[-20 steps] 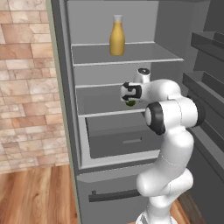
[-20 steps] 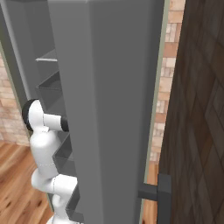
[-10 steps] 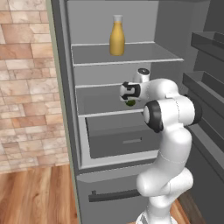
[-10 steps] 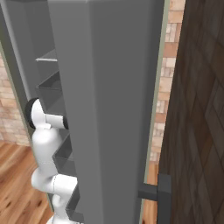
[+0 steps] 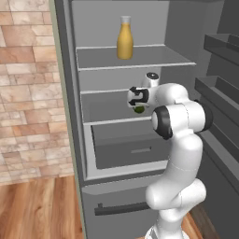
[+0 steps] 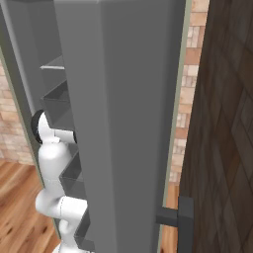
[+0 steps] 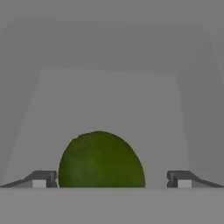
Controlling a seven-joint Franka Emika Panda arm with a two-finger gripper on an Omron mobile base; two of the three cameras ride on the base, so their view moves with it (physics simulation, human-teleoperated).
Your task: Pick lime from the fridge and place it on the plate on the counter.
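The dark green lime lies on the middle shelf of the open fridge. My gripper reaches into that shelf and stands over the lime. In the hand view the lime sits between the fingertips of my open gripper. The left fingertip is right beside the fruit, while a gap separates the right one from it. The plate and the counter are out of view.
A tall yellow-orange bottle stands on the shelf above. Below the lime's shelf are a grey drawer and a dark bar handle. Door shelves flank the arm on the right. The grey fridge door blocks most of the right base view.
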